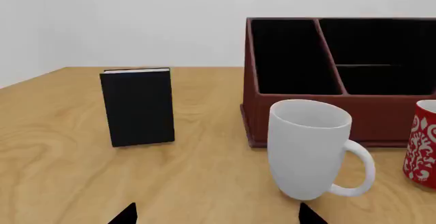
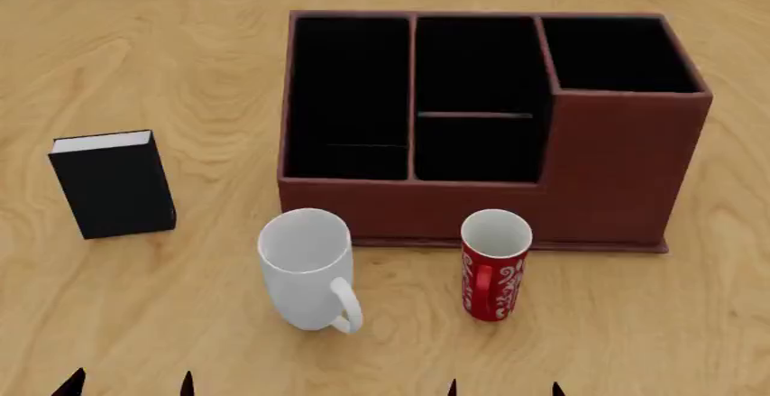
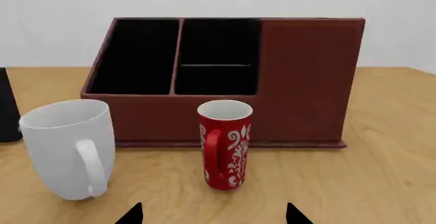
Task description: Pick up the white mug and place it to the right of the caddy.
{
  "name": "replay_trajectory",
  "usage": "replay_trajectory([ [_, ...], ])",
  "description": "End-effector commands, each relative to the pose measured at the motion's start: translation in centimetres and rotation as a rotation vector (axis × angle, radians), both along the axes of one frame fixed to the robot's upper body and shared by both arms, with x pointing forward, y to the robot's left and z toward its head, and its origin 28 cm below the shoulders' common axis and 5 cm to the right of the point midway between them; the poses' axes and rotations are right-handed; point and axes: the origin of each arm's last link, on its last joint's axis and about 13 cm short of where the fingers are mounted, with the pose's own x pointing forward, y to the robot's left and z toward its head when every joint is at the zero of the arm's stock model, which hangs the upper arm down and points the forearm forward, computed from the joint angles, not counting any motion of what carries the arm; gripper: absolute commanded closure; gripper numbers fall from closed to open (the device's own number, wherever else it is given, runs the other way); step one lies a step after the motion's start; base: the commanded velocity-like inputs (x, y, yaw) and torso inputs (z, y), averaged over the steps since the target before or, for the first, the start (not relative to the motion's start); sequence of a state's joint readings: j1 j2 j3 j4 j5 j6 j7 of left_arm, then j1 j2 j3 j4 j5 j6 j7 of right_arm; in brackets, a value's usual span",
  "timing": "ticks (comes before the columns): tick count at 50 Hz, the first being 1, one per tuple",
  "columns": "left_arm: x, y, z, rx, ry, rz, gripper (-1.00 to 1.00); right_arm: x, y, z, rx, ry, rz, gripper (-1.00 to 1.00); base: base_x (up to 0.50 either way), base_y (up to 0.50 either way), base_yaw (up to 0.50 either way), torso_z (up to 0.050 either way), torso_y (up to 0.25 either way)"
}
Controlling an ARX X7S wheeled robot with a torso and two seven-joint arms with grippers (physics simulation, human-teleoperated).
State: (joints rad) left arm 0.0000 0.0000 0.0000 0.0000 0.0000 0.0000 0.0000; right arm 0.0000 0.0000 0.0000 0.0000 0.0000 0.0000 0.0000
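The white mug (image 2: 306, 268) stands upright on the desk (image 2: 673, 324), just in front of the caddy's (image 2: 601, 170) front wall near its left end, with its loop handle turned toward me and slightly to my right. From my left wrist view the mug (image 1: 307, 147) sits close ahead, with the caddy (image 1: 272, 117) right behind it.

A slimmer red mug (image 2: 495, 265) with white swirls stands upright to the right of the white one, also just in front of the caddy, with a clear gap between the two mugs. Seen from my right wrist, the red mug (image 3: 224, 143) is straight ahead and the white mug (image 3: 68, 147) is off to the side. A small black book (image 2: 114, 183) stands on end to the left of the caddy, well apart from both mugs.

The caddy is tallest at its right section, and the desk to the right of it is bare wood.

My left gripper (image 2: 129, 385) shows only two dark tips at the bottom of the head view, spread apart and holding nothing. My right gripper (image 2: 503, 389) is the same: jaws spread and empty, short of the red mug.
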Motion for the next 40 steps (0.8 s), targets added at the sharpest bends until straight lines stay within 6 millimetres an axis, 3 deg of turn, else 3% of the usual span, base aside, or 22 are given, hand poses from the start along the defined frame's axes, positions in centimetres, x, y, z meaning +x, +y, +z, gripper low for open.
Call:
replay_trajectory([
  [1,0.0,0.2,0.0,0.0,0.0,0.0,-1.0,0.0,0.0,0.0,-0.009,0.0,0.013,-1.0,0.0,0.0,0.0,0.0,0.0],
  [6,-0.4,0.6,3.3,-0.009,-0.052,0.018,-1.0,-0.2,0.0,3.5,-0.141,0.0,-0.073,-1.0,0.0,0.0,0.0,0.0,0.0],
  [8,-0.9,0.6,5.4,-0.005,-0.037,-0.012,-1.0,-0.8,0.0,6.4,-0.118,-0.052,-0.054,-1.0,0.0,0.0,0.0,0.0,0.0],
  [14,-2.8,0.4,9.4,0.048,-0.048,0.009,-1.0,-2.3,0.1,12.0,-0.137,-0.156,-0.071,-1.0,0.0,0.0,0.0,0.0,0.0],
  [18,-3.7,0.5,11.6,0.04,-0.078,-0.002,-1.0,-3.3,0.3,14.1,-0.149,-0.188,-0.057,-1.0,0.0,0.0,0.0,0.0,0.0],
  [27,-4.7,1.2,14.8,0.075,-0.131,0.029,-1.0,-4.2,0.4,16.1,-0.171,-0.233,-0.043,-1.0,0.0,0.0,0.0,0.0,0.0],
  [31,-4.8,1.2,15.1,0.078,-0.144,0.023,-1.0,-4.4,0.4,16.3,-0.171,-0.256,-0.051,-1.0,0.0,0.0,0.0,0.0,0.0],
  [40,-5.1,1.3,15.2,0.07,-0.153,0.02,-1.0,-4.4,0.2,16.3,-0.155,-0.264,-0.06,-1.0,0.0,-0.5,0.0,0.0,0.0],
])
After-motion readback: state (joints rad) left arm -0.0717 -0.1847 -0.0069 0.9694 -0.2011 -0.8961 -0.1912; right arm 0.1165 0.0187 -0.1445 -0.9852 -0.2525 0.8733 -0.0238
